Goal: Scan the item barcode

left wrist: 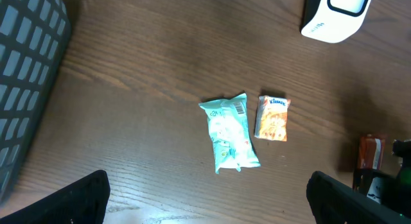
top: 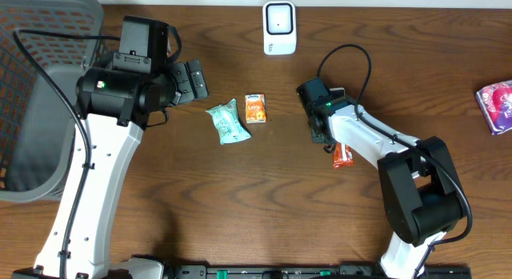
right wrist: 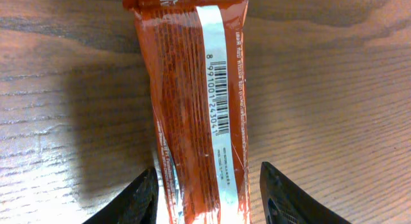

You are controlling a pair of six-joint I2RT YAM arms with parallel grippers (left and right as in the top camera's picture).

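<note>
**Desk:** How far along is the scan?

**Me:** Early, I'd judge. From overhead, the snack bar (top: 343,157) lies on the table (top: 264,207), right of its middle and well apart from the scanner (top: 279,27) at the far edge, so nothing has been shown to it yet. My right gripper (top: 332,145) sits over the bar, but the wrist hides its fingertips. The left gripper (top: 194,77) hangs near the basket (top: 32,111) at the left edge.

**Desk:** And the left wrist?

**Me:** Jaws wide, nothing between them. Below lie a teal packet (left wrist: 230,135) and an orange tissue pack (left wrist: 273,118), just beside each other. The bar is only a sliver at the frame's right side, partly cut off.

**Desk:** Right wrist?

**Me:** The bar lies flat, barcode up, between my half-open fingers (right wrist: 138,198). One sits just beside the wrapper and the other shows a clear gap — so I don't have a grip yet. I still have to pinch, lift, carry it over and face the code to the scanner. The bar's near end runs out of frame — I can't tell whether that closer pad touches.
</note>
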